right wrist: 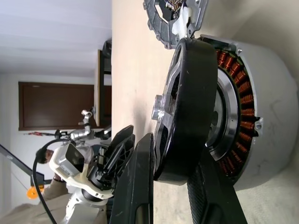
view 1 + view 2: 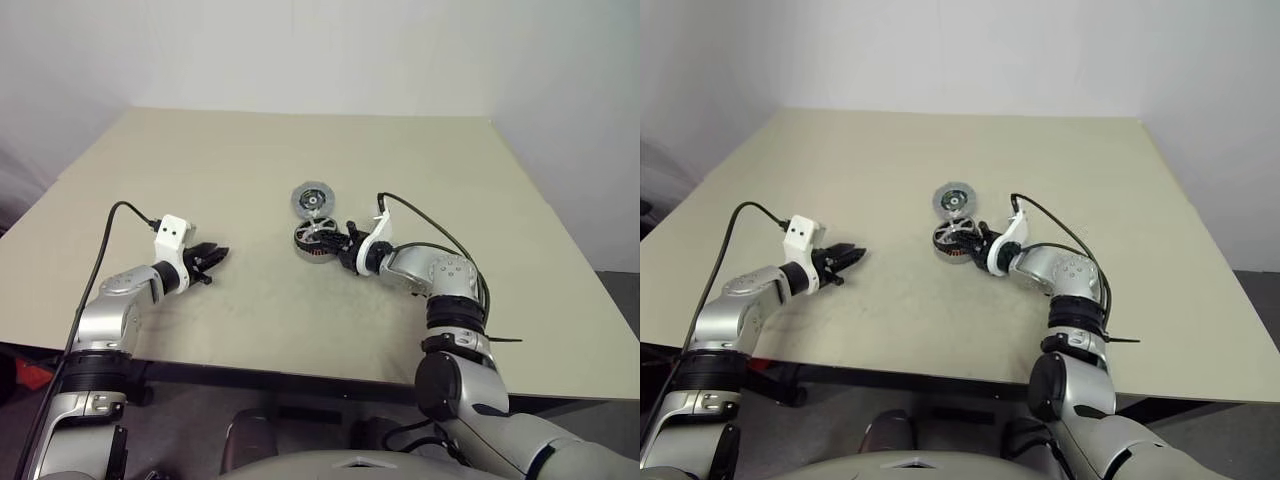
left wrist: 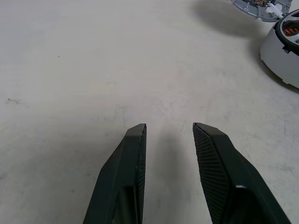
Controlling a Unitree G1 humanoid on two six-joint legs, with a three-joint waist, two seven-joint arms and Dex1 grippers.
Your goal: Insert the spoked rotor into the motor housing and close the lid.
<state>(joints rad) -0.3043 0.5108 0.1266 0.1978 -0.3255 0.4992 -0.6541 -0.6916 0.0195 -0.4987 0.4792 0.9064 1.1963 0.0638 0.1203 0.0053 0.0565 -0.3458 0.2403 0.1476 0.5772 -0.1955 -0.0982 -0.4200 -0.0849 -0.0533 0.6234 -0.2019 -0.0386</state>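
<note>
The motor housing (image 2: 309,249), a round cup with copper windings (image 1: 243,107), stands mid-table. The spoked rotor (image 1: 191,102), black-rimmed with silver spokes, sits tilted on the housing's open top, partly in. My right gripper (image 2: 348,240) reaches it from the right, its fingers (image 1: 140,186) closed on either side of the rim's near edge. The lid (image 2: 313,198), a round silver-grey cap, lies flat just behind the housing. My left gripper (image 2: 215,258) hovers low over the table well to the left, open with nothing between its fingers (image 3: 133,154).
The beige table (image 2: 250,160) has bare room all around the three parts. Its front edge (image 2: 300,372) runs close below both arms. A black cable (image 2: 430,225) loops from my right wrist and another (image 2: 105,250) trails from my left.
</note>
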